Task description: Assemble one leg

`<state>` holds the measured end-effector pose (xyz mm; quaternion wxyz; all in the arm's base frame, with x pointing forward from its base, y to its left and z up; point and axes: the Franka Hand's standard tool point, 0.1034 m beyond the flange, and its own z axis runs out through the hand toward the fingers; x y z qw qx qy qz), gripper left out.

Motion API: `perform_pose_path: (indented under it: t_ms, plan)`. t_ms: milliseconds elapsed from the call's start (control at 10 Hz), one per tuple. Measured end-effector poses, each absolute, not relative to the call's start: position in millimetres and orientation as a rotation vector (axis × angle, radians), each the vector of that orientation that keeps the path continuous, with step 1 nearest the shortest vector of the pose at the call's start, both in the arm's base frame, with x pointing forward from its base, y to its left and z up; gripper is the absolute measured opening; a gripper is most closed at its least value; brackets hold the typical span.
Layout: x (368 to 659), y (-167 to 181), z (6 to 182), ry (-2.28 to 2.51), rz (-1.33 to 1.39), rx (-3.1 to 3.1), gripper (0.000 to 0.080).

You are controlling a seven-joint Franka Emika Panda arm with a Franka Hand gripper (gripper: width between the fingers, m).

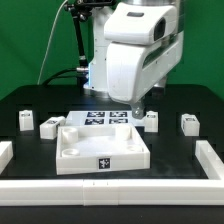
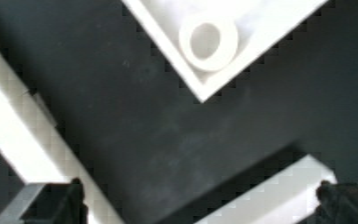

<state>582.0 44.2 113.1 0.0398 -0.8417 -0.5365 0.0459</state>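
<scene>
Several small white legs with marker tags stand on the black table in the exterior view: two at the left point(image 1: 25, 120) point(image 1: 48, 126), one by the tray's far right corner point(image 1: 150, 120) and one further right point(image 1: 189, 123). The large white tray-like piece point(image 1: 100, 148) lies in the middle. My gripper point(image 1: 137, 108) hangs well above the table, to the right of the tray's near right corner. In the wrist view the gripper point(image 2: 194, 206) is open and holds nothing. Its dark fingers point(image 2: 48, 205) stand wide apart over the table. The tray's corner with a round hole point(image 2: 208, 40) shows beyond them.
The marker board point(image 1: 105, 118) lies behind the tray. White rails border the table at the exterior view's left point(image 1: 5, 150), front point(image 1: 110, 200) and right point(image 1: 210, 165). A white strip point(image 2: 16, 110) and a white surface point(image 2: 247, 190) show in the wrist view; I cannot tell what they are.
</scene>
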Motion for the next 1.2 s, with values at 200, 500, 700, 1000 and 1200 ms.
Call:
perform_pose_path:
  t_ms: [200, 500, 700, 1000, 1200]
  plan:
    - [561.2, 31.5, 103.4, -1.814, 0.104, -2.474, 0.065]
    - [558.3, 27.7, 102.6, -1.799, 0.11, -2.482, 0.065]
    - [558.5, 26.2, 100.6, -1.882, 0.089, -2.435, 0.065]
    - [521.2, 18.9, 88.9, -2.258, 0.065, -2.167, 0.065]
    - [513.9, 16.3, 85.1, -2.359, 0.1, -2.077, 0.065]
